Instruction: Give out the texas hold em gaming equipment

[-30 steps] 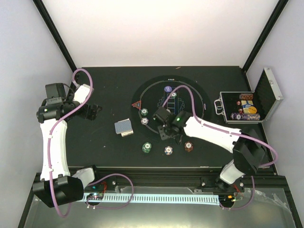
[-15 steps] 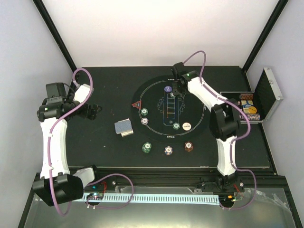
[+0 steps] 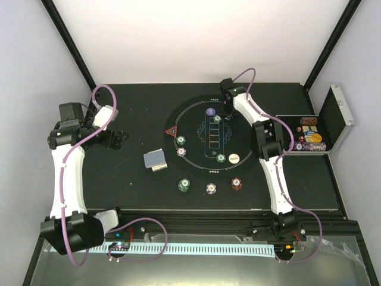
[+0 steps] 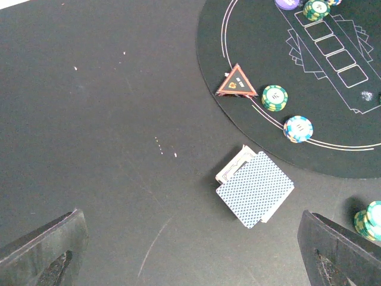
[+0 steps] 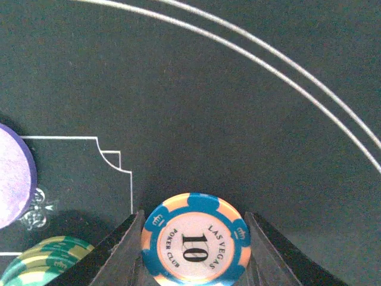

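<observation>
The right gripper (image 5: pixel 193 262) pinches a blue-and-orange "10" poker chip (image 5: pixel 195 235) at the black mat's (image 5: pixel 250 119) far side, just beside the purple button (image 5: pixel 12 176) and green chip stack (image 5: pixel 47 259) — set it flat, clear of both, before letting go. The left gripper (image 4: pixel 190 256) hangs wide open near the card deck (image 4: pixel 255 187).

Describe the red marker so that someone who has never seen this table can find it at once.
Find the large round black mat in the middle of the table. At its left rim lies the red triangle marker, next to a green poker chip. It is the only triangular piece: everything else near it is round, or rectangular like the deck of cards.
</observation>
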